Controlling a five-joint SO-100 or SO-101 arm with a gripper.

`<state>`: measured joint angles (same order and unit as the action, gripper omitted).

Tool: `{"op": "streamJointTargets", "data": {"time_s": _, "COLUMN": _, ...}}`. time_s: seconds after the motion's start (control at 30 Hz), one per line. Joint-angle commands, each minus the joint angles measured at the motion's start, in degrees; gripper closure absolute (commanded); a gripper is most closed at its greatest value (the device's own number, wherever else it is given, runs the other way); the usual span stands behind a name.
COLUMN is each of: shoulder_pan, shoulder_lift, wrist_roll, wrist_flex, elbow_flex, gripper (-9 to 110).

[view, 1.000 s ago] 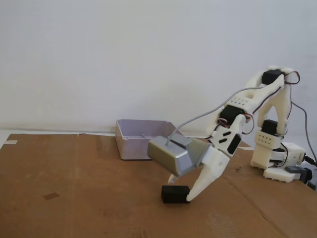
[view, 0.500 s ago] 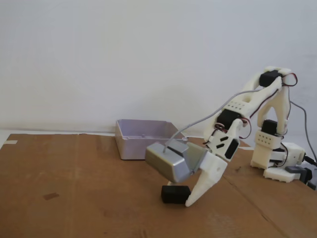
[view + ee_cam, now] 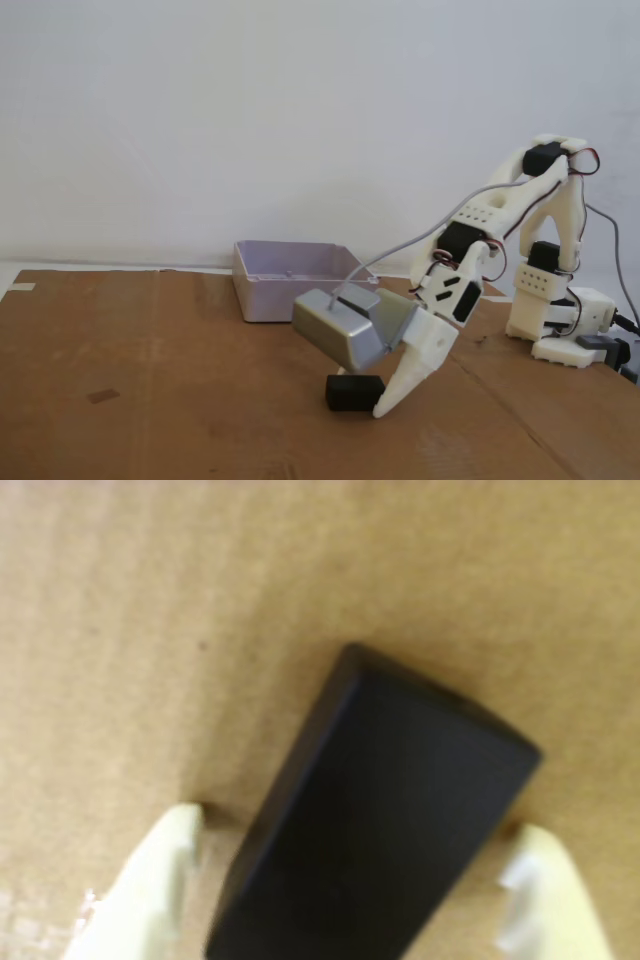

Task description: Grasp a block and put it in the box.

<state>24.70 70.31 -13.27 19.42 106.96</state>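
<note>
Two pale fingertips (image 3: 165, 865) frame the bottom of the wrist view, one at about 7 o'clock and one at 5 o'clock, with the block (image 3: 385, 810) lying skewed between them, its long axis running from 7 toward 1 o'clock on the brown cardboard (image 3: 150, 630). The gripper (image 3: 350, 880) is spread wide, and a sliver of cardboard shows beside each tip, so nothing is pinched yet. By my judgement the task is at its first step: the reach is made, while the closing, lift, carry and release all remain. Only this close view shows the straddle and the block's skew. Farther off, the fixed view shows the block (image 3: 354, 392) on the cardboard (image 3: 150, 400) with one white finger tip touching down just beside it, and the box (image 3: 285, 280) behind at roughly 11 o'clock from the block, apparently empty as far as its walls allow.
</note>
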Motion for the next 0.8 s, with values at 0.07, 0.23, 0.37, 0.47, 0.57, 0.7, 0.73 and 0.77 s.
{"op": "streamJointTargets", "data": {"time_s": 0.07, "shoulder_pan": -0.35, "shoulder_lift": 1.85, "wrist_roll": -0.18, "wrist_flex": -0.88, "elbow_flex": -5.71, "gripper": 78}}
{"op": "streamJointTargets", "data": {"time_s": 0.23, "shoulder_pan": -0.35, "shoulder_lift": 1.93, "wrist_roll": -0.18, "wrist_flex": -0.88, "elbow_flex": -5.71, "gripper": 82}}
{"op": "streamJointTargets", "data": {"time_s": 0.37, "shoulder_pan": -0.35, "shoulder_lift": 1.93, "wrist_roll": -0.18, "wrist_flex": -0.88, "elbow_flex": -5.71, "gripper": 89}}
{"op": "streamJointTargets", "data": {"time_s": 0.47, "shoulder_pan": -0.44, "shoulder_lift": 1.93, "wrist_roll": -0.18, "wrist_flex": -0.88, "elbow_flex": -5.36, "gripper": 94}}
{"op": "streamJointTargets", "data": {"time_s": 0.57, "shoulder_pan": -0.44, "shoulder_lift": 1.93, "wrist_roll": -0.18, "wrist_flex": -0.88, "elbow_flex": -5.01, "gripper": 98}}
{"op": "streamJointTargets", "data": {"time_s": 0.7, "shoulder_pan": -0.44, "shoulder_lift": 1.93, "wrist_roll": -0.09, "wrist_flex": -0.88, "elbow_flex": -4.92, "gripper": 101}}
{"op": "streamJointTargets", "data": {"time_s": 0.73, "shoulder_pan": -0.44, "shoulder_lift": 1.93, "wrist_roll": -0.09, "wrist_flex": -0.88, "elbow_flex": -4.92, "gripper": 101}}
{"op": "streamJointTargets", "data": {"time_s": 0.77, "shoulder_pan": -0.44, "shoulder_lift": 2.02, "wrist_roll": -0.09, "wrist_flex": -0.88, "elbow_flex": -4.92, "gripper": 101}}
